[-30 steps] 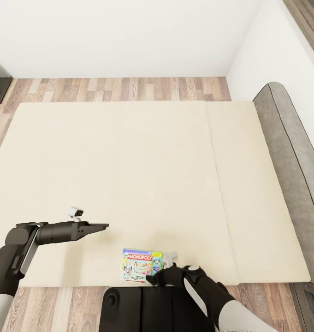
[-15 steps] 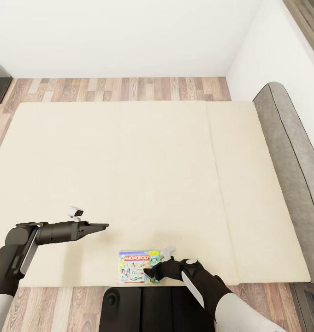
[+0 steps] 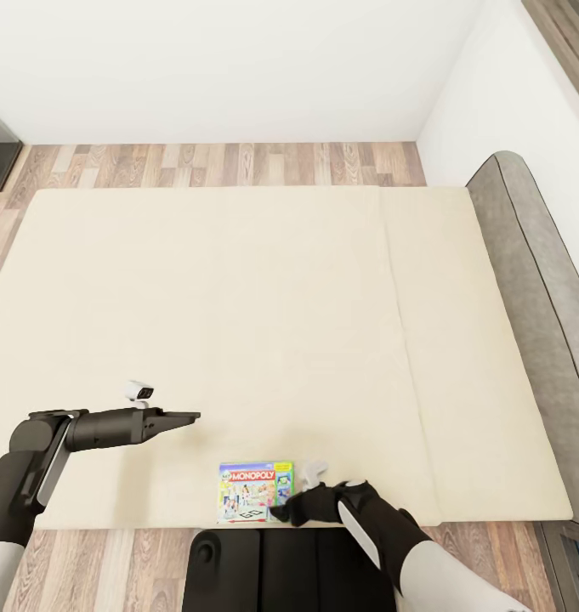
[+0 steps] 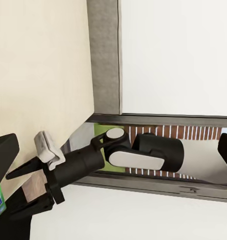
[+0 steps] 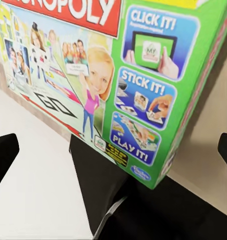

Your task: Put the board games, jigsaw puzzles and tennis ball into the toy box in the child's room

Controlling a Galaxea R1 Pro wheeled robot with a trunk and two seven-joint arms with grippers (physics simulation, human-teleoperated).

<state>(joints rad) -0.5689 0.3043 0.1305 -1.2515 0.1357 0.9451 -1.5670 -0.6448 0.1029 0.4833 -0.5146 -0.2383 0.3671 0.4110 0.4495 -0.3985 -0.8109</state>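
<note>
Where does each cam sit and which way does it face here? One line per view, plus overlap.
Head view: on the robot's head, looking down over the bed; left gripper and right gripper show.
Left wrist view: near the left gripper, facing across the bed toward the grey headboard; the right arm shows.
Right wrist view: near the right gripper, close up on the Monopoly box.
Shared: head and right wrist views both show the Monopoly box.

One board game (image 3: 253,491), one bed (image 3: 238,323), two arms.
</note>
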